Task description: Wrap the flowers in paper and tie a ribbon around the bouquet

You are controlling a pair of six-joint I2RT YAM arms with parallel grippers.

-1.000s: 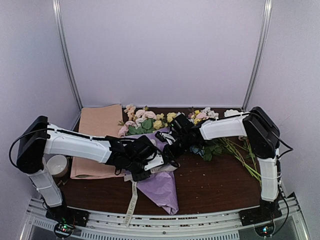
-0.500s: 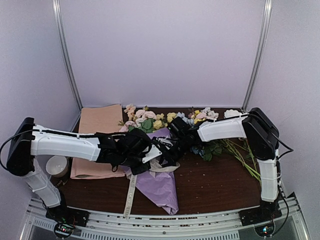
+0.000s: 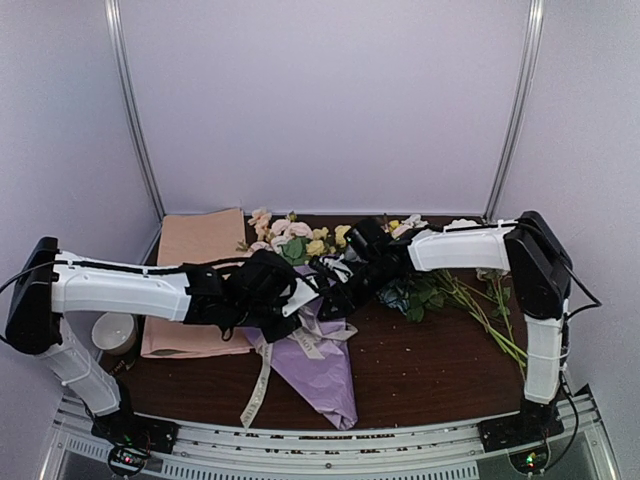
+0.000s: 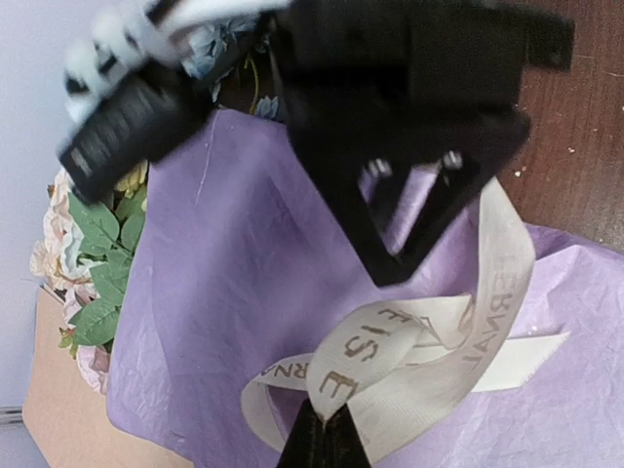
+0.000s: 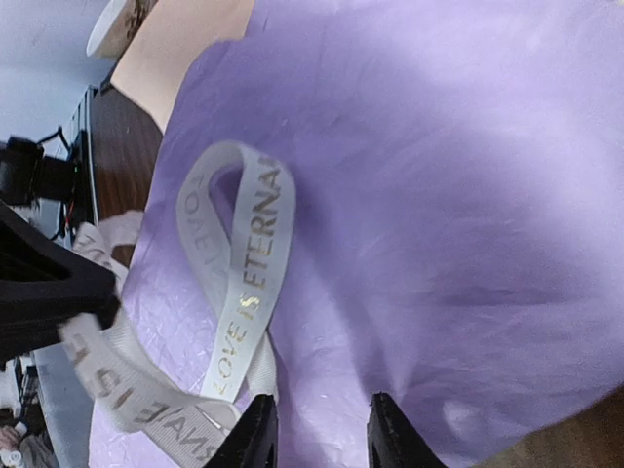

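Clamps ribbon [image 4: 390, 361] in shut left hand [image 4: 327, 446] over bouquet [image 3: 325, 375] at bench [image 3: 430, 360] centre, with right hand [image 5: 317, 434] part-open, empty, loop just beside it toward left arm.

Left gripper [image 4: 322, 434] pinched closed; right gripper [image 5: 317, 429] seemingly parted (only slightly), the two facing each other

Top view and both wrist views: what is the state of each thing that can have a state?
left tool: shut on the ribbon.
right tool: open, nothing between its fingers.
ribbon: in loose loops on the paper.
paper: wrapped into a cone.
bouquet: lying on the table.
tan sheets: lying flat.
loose bunch: lying unwrapped.
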